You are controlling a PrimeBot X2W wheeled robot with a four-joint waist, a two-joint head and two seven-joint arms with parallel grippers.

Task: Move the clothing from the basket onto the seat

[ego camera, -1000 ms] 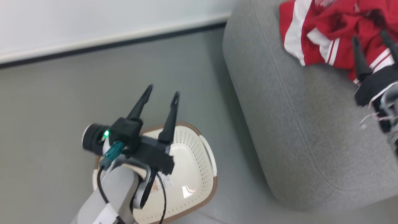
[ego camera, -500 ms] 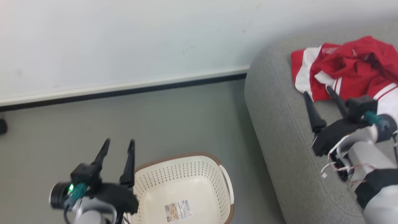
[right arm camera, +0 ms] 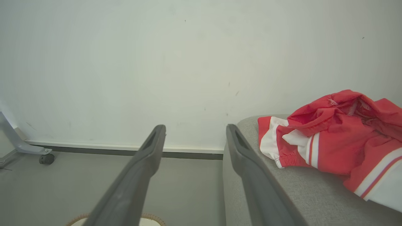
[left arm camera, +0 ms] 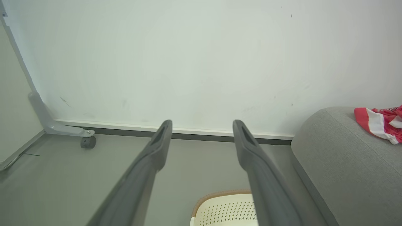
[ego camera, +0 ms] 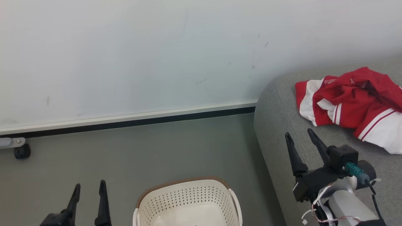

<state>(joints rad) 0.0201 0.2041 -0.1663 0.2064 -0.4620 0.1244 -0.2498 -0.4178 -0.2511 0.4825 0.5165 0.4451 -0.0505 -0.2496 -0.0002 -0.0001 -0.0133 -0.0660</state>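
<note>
Right gripper (ego camera: 298, 132): two long, tapered black fingers (ego camera: 293, 155) are mounted on a black block body. A teal connector (ego camera: 354, 171) is fitted. The forearm (ego camera: 348, 204) is cased in pale grey, with thin white, possibly red-flecked, wires (ego camera: 317, 209). Left gripper (ego camera: 89, 183): matching dark fingers.

Home-like corner of a bare room: grey sofa (ego camera: 276, 125) at right, laundry basket (ego camera: 185, 201) bottom centre, blank wall (ego camera: 157, 56), castered frame (ego camera: 15, 146) left.

The grey floor (ego camera: 141, 150) carries the basket (ego camera: 188, 198), standing just beside the seat (ego camera: 276, 125). The red-and-white clothing (ego camera: 348, 106) lies crumpled on the seat.
</note>
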